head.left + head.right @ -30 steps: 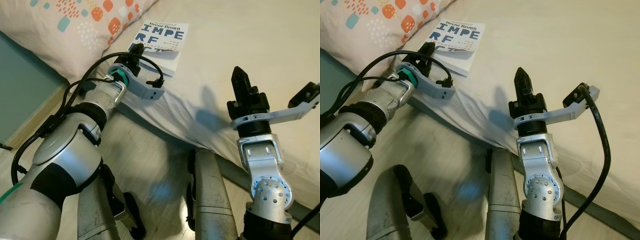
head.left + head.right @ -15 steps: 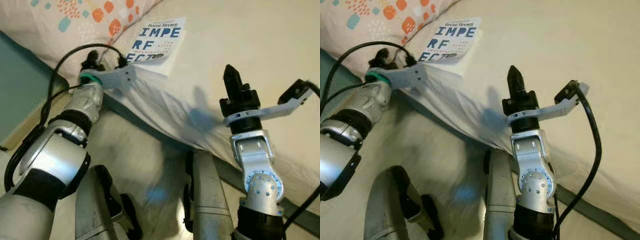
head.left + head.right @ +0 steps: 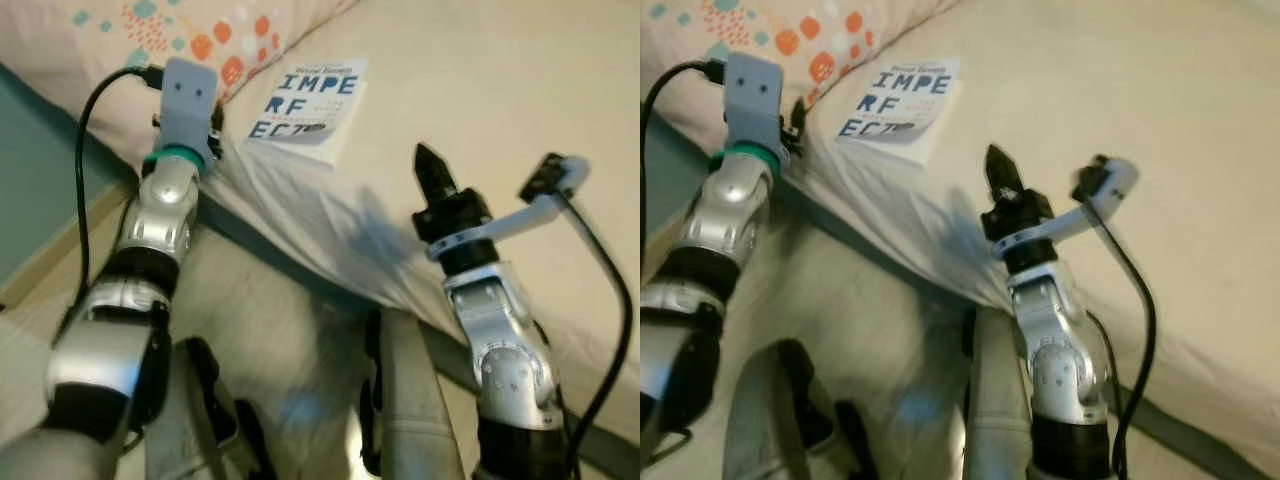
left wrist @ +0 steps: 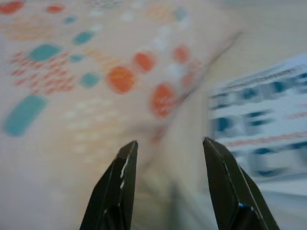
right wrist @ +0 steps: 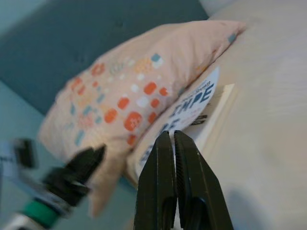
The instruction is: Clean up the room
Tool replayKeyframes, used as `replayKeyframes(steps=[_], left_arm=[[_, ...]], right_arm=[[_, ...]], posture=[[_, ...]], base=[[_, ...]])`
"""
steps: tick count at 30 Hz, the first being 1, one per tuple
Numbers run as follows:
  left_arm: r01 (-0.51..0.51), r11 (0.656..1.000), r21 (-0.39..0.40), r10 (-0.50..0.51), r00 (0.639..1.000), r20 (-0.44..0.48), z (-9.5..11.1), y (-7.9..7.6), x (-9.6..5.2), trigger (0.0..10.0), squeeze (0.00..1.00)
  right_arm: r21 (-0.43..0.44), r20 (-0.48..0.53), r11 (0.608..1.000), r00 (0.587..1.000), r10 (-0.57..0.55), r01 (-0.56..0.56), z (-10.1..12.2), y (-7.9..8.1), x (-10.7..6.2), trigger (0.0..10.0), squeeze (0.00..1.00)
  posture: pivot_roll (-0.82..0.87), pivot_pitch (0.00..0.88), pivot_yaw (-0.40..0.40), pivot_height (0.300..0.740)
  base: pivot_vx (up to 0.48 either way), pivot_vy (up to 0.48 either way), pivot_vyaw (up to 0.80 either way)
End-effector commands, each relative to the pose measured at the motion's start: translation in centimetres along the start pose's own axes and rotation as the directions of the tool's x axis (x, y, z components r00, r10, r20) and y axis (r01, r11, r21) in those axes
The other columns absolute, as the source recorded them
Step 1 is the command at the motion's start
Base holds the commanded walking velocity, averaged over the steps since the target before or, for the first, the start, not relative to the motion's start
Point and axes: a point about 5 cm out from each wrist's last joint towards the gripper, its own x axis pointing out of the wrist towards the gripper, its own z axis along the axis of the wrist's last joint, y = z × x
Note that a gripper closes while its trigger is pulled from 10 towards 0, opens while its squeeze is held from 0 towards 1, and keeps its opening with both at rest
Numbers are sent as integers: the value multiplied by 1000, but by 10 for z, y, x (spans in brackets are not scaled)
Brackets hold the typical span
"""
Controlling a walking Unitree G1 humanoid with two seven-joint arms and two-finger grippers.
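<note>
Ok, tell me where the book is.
The book lies flat on the bed toward the robot's left in the head views, beside the spotted pillow, just beyond the left tool.

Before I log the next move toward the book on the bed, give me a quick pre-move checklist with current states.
1. Left gripper open: ok, fingers spread with nothing between them.
2. Left gripper lined up on the book: not ok, it points at the gap between the pillow and the book.
3. Book free to grasp: ok, it lies flat on the bed beside the pillow with nothing on it.
4. Right gripper out of the way: ok, shut and held over the bed edge.
5. Sharp view: not ok, the pictures are blurred.
</note>
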Motion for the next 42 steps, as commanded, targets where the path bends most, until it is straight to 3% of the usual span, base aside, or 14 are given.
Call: replayKeyframes(steps=[1,4,8,17,23,24,25,30,31,32,33,35,36,42], left_arm=[[33,997,-70,-33,999,2,6,-2,-3,10000,0],[93,985,-145,-94,996,3,7,-18,-10,10000,0],[106,985,-137,-108,994,-5,3,-26,-12,10000,0],[247,968,-51,-253,941,-226,-32,-62,0,10000,0],[259,966,10,-245,925,-291,-32,-86,3,10000,0],[303,953,19,-281,904,-321,-32,-107,1,10000,0],[303,953,19,-281,904,-321,-32,-107,1,10000,0],[375,921,-108,-390,873,-293,-28,-125,-2,10000,0],[404,902,-152,-431,865,-258,-24,-128,-1,8824,0],[424,888,-177,-456,858,-234,-21,-131,-1,8824,0],[440,880,-175,-472,852,-228,-20,-133,-1,5843,0],[440,880,-175,-472,852,-228,-20,-133,-1,5843,0],[447,880,-161,-474,847,-241,-22,-135,-2,0,0],[451,886,-106,-462,839,-287,-30,-147,-7,0,0]], right_arm=[[-30,-19,1000,1000,-8,7,-5,-3,-3,10000,0],[-33,-32,999,999,9,-10,-10,-2,-1,10000,0],[-29,-36,999,999,16,-17,-12,-1,-1,10000,0],[-36,-23,998,998,-56,56,-15,-11,1,10000,0],[-37,-11,996,997,-80,80,-17,-12,2,10000,0],[-36,-5,996,997,-82,82,-18,-8,1,10000,0],[-36,-5,996,997,-82,82,-18,-8,1,10000,0],[-32,-1,996,996,-87,87,-19,-6,-2,10000,0],[-32,0,995,996,-90,90,-19,-7,-2,10000,0],[-32,1,995,996,-92,92,-19,-7,-3,10000,0],[-31,0,995,996,-93,93,-20,-7,-3,10000,0],[-31,0,995,996,-93,93,-20,-7,-3,10000,0],[-30,0,995,996,-95,95,-20,-8,-3,10000,0],[-24,-3,995,995,-95,95,-22,-6,-1,10000,0]], posture=[[-199,168,59,471],[-194,150,55,471],[-204,146,58,471],[-200,161,56,471],[-205,175,68,471],[-232,193,86,471],[-232,193,86,471],[-236,210,97,471],[-233,216,99,471],[-233,216,99,471],[-228,222,100,471],[-228,222,100,471],[-225,226,102,471],[-232,251,104,471]], base=[[0,0,0],[0,0,0],[0,0,0],[0,0,0],[0,0,0],[0,0,0],[0,0,0],[0,0,0],[0,0,0],[0,0,0],[0,0,0],[0,0,0],[0,0,0],[0,0,0]])
